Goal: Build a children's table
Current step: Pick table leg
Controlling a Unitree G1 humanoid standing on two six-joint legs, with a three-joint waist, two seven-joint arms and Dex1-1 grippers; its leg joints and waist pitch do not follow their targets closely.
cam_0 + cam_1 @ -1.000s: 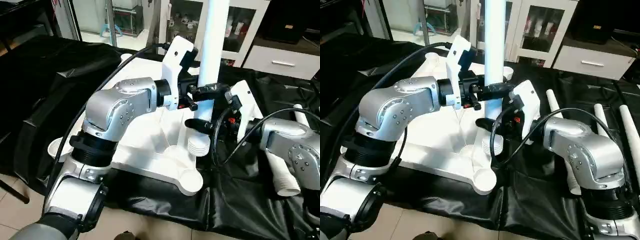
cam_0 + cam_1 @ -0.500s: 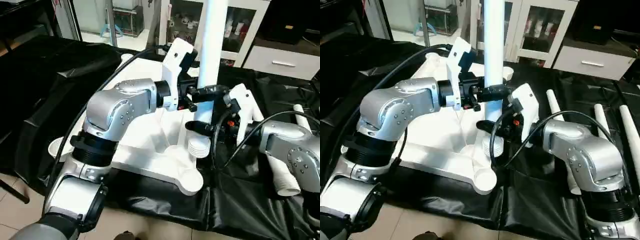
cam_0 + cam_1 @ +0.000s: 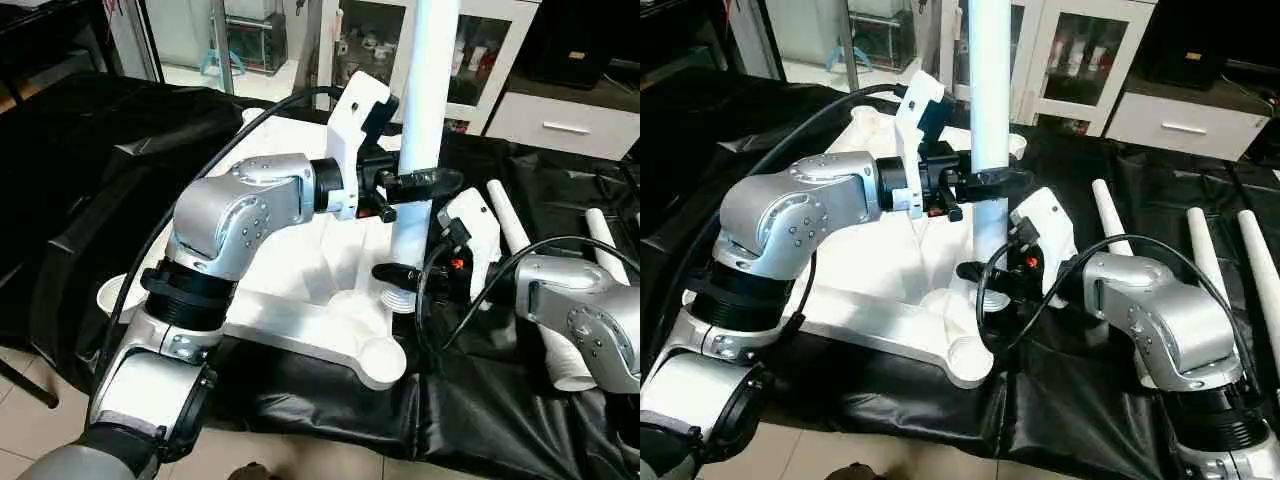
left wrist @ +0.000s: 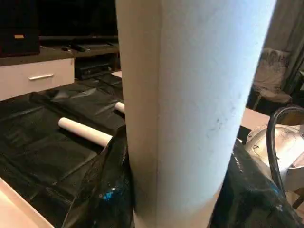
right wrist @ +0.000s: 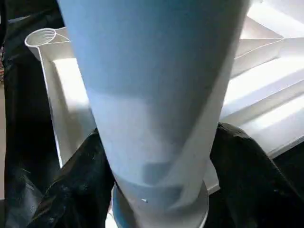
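Your long white tapered tubular leg point(image 3: 425, 120) stands upright, axis at twelve o'clock, base above the white ribbed plastic tabletop point(image 3: 300, 270). The left gripper point(image 3: 420, 183) pinches it mid-shaft; the right gripper point(image 3: 400, 272), nearer the threaded base, straddles it with fingers spread.

No text, label, brand or number can be read anywhere.

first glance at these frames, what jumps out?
A long white tapered tubular leg stands upright over the upturned white plastic rectangular tabletop, its foot near the tabletop's front edge. The left gripper grips it mid-height; the right gripper sits around its base. Three more white legs lie on the black-covered work surface to the right.
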